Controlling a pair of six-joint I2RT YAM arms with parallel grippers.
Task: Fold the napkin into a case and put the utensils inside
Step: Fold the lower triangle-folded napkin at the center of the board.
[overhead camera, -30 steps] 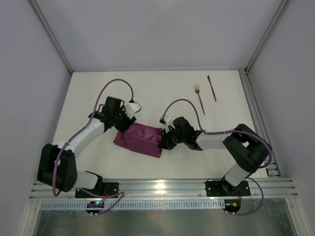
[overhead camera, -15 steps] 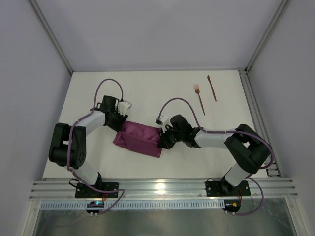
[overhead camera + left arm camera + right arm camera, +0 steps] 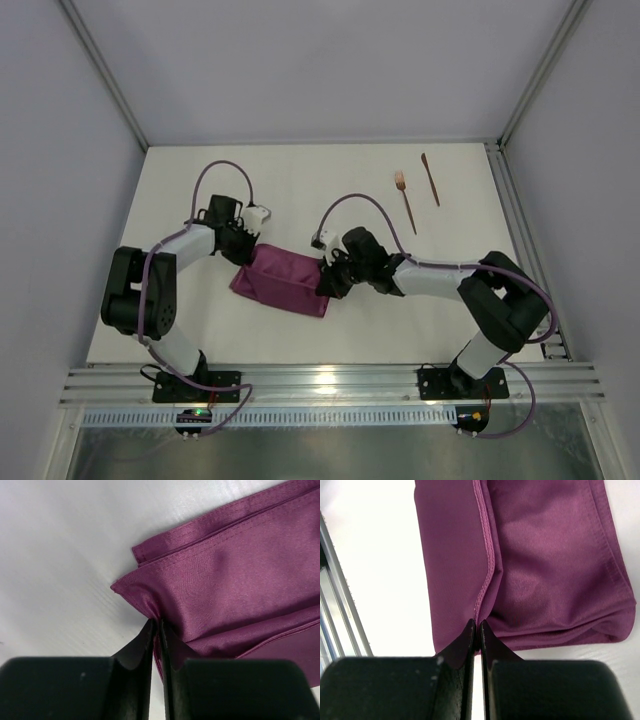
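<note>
the white table (image 3: 300, 180) fills the floor of the overhead view, and my two arms reach across it from the near edge: my left arm (image 3: 170, 262) bends in from the left and my right arm (image 3: 445, 282) from the right. they meet at the napkin (image 3: 285, 282), which lies between them a little left of the table's middle. it is folded into a layered magenta oblong, set at a slant with its left end farther from me than its right. my left gripper (image 3: 156, 625) is at the far-left corner of the cloth. its wrist view shows the two black fingers pressed almost together with a puckered bit of the top layer pinched between their tips, while a lower layer's corner pokes out free just beyond. my right gripper (image 3: 475, 626) is at the cloth's right end. its fingers are closed tight too, with their tips nipping the stitched hem where one layer overlaps another. the fork (image 3: 405, 200) and the knife (image 3: 430, 180) lie well apart from the napkin at the far right of the table. both are thin and copper-coloured, lying side by side without touching, the knife to the right of the fork and a little farther from me.
</note>
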